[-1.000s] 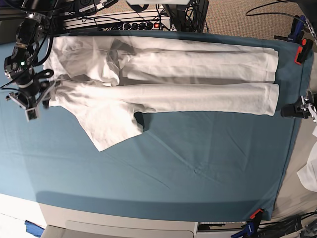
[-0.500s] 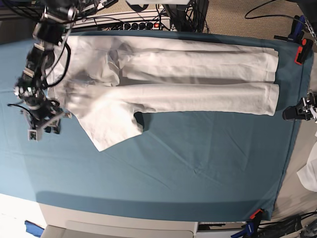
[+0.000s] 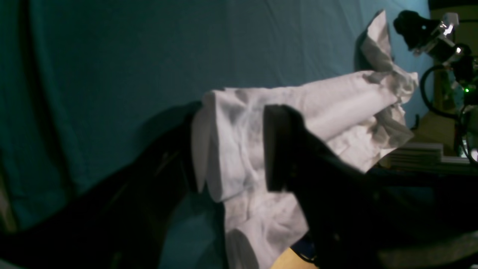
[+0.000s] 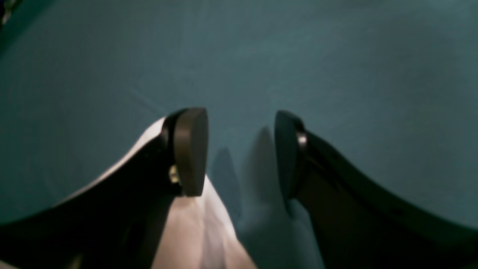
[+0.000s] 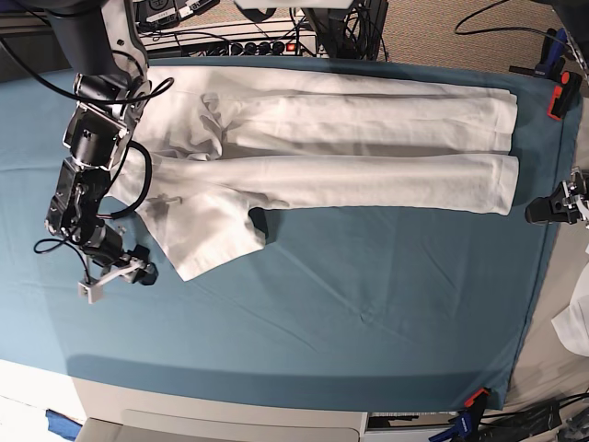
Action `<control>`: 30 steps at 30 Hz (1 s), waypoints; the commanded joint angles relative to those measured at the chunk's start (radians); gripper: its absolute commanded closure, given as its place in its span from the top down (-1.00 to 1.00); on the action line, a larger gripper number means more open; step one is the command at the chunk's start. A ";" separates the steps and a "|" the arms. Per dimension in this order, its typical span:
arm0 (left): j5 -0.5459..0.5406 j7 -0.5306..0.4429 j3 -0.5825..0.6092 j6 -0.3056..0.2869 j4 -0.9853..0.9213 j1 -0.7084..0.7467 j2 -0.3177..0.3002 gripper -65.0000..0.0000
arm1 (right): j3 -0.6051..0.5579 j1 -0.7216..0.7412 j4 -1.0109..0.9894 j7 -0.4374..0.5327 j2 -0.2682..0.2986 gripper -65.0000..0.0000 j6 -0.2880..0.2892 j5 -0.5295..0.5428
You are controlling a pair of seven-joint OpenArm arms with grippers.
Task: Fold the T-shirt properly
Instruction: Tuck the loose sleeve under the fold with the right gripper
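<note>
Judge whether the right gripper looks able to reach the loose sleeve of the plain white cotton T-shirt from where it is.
Probably yes: the right gripper is open beside the sleeve, with only bare teal table cloth between.

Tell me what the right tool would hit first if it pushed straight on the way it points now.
Most likely the bare teal table cloth. The right tool stands open with nothing between its tips; the T-shirt lies behind them, though depth is unclear.
</note>
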 commanded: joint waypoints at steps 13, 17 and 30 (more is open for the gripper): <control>-0.024 -0.013 -0.007 -0.005 0.013 -0.021 -0.029 -0.21 | -0.294 0.033 -0.005 -0.022 -0.003 -0.11 0.003 0.012; -0.024 -0.013 -0.007 -0.005 0.013 -0.021 -0.029 -0.21 | -0.294 0.033 -0.005 -0.064 -0.023 -0.11 0.009 0.061; -0.024 -0.014 -0.007 -0.005 0.013 -0.021 -0.029 -0.21 | -0.294 0.008 0.083 -0.200 -0.042 -1.00 0.038 0.131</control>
